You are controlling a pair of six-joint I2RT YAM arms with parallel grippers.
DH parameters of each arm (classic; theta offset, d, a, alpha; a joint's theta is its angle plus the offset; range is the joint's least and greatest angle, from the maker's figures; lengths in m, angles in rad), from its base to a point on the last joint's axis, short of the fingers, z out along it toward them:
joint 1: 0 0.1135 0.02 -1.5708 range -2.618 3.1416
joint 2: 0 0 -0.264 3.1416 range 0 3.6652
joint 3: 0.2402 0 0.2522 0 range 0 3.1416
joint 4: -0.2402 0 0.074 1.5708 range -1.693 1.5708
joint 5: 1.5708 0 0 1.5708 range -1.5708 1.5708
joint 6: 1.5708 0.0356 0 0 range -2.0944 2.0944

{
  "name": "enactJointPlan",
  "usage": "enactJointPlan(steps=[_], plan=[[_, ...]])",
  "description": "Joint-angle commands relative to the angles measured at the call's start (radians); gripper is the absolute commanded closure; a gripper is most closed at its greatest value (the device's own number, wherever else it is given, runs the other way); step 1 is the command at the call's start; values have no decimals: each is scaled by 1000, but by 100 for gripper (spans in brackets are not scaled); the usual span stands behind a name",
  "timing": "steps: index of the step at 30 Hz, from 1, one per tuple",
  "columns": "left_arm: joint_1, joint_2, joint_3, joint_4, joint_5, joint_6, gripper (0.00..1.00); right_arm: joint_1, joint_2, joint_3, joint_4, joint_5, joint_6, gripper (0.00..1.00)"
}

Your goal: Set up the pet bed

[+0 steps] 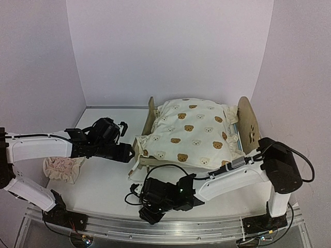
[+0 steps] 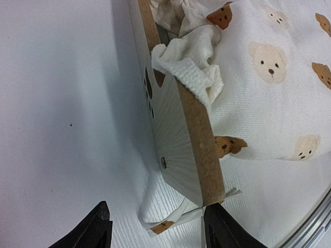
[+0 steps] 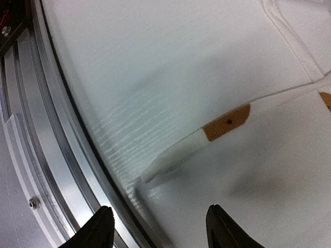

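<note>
The pet bed [image 1: 249, 125] stands right of the table's middle, rounded headboard to the right, low footboard [image 1: 150, 117] to the left. A cream bear-print quilt [image 1: 192, 132] lies over it and hides the mattress. My left gripper [image 1: 127, 153] is open and empty, close to the footboard's near corner. In the left wrist view the gripper [image 2: 158, 235] faces the plywood footboard [image 2: 183, 129], with the quilt [image 2: 269, 77] bunched over it and a quilt tie [image 2: 170, 219] lying on the table. My right gripper [image 1: 147, 213] is open and empty, low near the front edge, just short of another tie [image 3: 207, 138].
A small pinkish ruffled pillow [image 1: 62, 168] lies on the table at the left, under the left arm. The metal rail [image 3: 46, 155] of the table's front edge runs just beside my right gripper [image 3: 158, 230]. White walls enclose the table on three sides.
</note>
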Motion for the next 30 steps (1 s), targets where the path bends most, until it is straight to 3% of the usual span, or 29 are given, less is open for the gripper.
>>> enactJointPlan(steps=[1,10,30], plan=[[8,-70,-28,-33,-17,-8,36,4,-113,-23,-105,107,-24,33],[8,-105,-55,-34,-8,-25,34,-84,-155,-78,-128,156,2,30],[6,-119,-68,-45,15,-28,34,-230,37,18,-21,140,-168,29]])
